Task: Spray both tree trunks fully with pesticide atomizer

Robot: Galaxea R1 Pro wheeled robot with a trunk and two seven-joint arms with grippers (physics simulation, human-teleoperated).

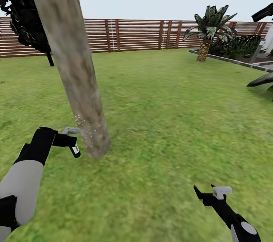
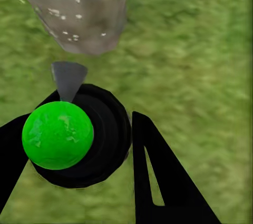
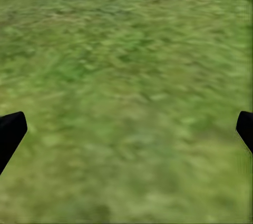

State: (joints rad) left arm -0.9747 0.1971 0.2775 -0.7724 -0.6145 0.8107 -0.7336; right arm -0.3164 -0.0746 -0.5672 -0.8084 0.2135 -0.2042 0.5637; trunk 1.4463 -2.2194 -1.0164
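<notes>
The left claw (image 1: 72, 140) is closed around the atomizer (image 1: 75, 150), a small dark-and-white bottle held just beside the foot of the leaning trunk (image 1: 72, 63), on the robot's left side. In the left wrist view the atomizer (image 2: 79, 135) sits between the two dark fingers (image 2: 158, 176), its round black top carrying a bright green spot, with a grey nozzle pointing toward the trunk (image 2: 79, 8). White specks of pesticide (image 1: 85, 130) dot the lowest part of the trunk; the same specks (image 2: 58, 16) show in the wrist view near its base. Higher up the trunk looks bare of specks.

The right claw (image 1: 207, 192) hangs low over the grass (image 1: 170, 120), well apart from the trunk, spread wide and holding nothing; its finger tips (image 3: 10, 132) stand at opposite sides of the right wrist view over lawn. A slatted fence (image 1: 132, 35) runs along the far edge of the lawn, with a palm (image 1: 208, 31) near its right end.
</notes>
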